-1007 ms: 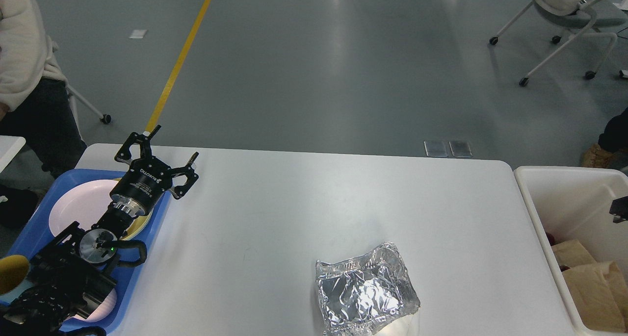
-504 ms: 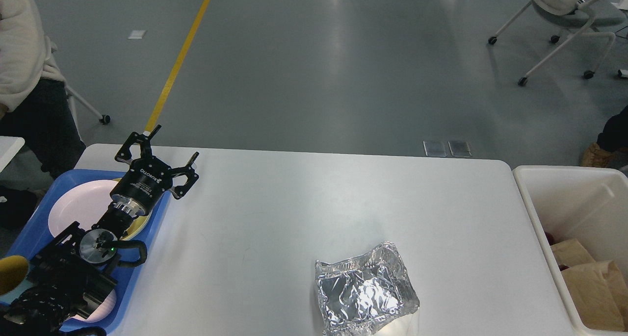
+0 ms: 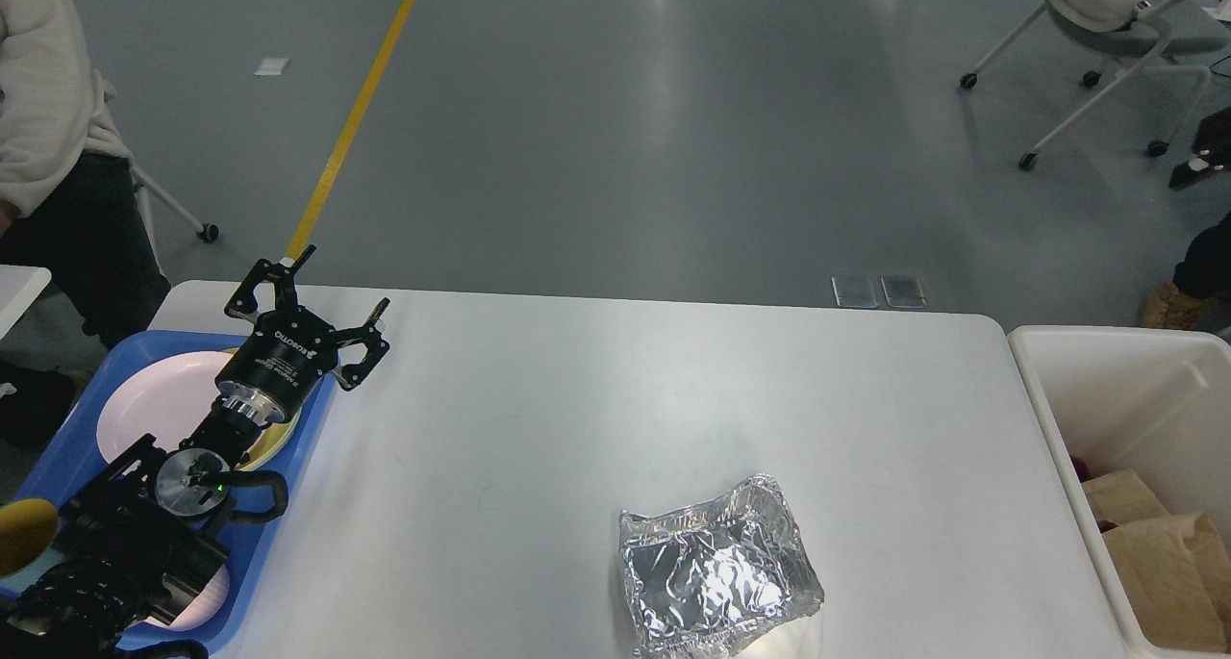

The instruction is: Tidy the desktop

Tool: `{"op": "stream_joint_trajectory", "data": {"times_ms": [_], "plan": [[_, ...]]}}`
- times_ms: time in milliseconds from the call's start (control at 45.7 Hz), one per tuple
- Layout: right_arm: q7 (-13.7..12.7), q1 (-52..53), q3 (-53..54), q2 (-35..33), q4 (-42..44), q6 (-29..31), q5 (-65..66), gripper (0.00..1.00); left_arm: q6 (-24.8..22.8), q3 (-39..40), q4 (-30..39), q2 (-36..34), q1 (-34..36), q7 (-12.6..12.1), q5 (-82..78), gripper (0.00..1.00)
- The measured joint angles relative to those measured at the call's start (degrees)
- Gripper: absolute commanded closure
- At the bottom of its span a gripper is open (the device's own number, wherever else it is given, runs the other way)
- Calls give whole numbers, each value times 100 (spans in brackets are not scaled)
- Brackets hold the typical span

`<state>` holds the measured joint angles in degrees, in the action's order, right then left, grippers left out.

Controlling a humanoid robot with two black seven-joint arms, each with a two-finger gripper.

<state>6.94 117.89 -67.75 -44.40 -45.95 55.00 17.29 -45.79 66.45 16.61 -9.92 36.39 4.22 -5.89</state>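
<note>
Hovering unmoved since a second ago, the left tool (image 3: 334,294) is gaping wide; foil container (image 3: 717,572) is awaiting removal from the table (image 3: 596,390).

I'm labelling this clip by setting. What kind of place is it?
Probably a lab or open office test area, not a home: bare grey floor with a yellow line, a wheeled chair, and a white desktop between tray and bin.

Black left arm (image 3: 144,534), silver joint disc, green LED, white-lettered tool (image 3: 332,293).
</note>
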Motion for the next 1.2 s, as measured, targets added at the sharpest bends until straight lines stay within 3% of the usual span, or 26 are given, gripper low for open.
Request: {"op": "stream_joint_trajectory", "data": {"times_ms": [569, 898, 1205], "plan": [[4, 64, 407, 574, -767, 0, -256, 8, 0, 0, 0, -1, 0, 0, 0, 3], [4, -117, 361, 1956, -826, 0, -991, 14, 0, 0, 0, -1, 0, 0, 0, 3], [0, -867, 350, 3272, -755, -1, -1338, 14, 0, 0, 0, -1, 0, 0, 0, 3]]}}
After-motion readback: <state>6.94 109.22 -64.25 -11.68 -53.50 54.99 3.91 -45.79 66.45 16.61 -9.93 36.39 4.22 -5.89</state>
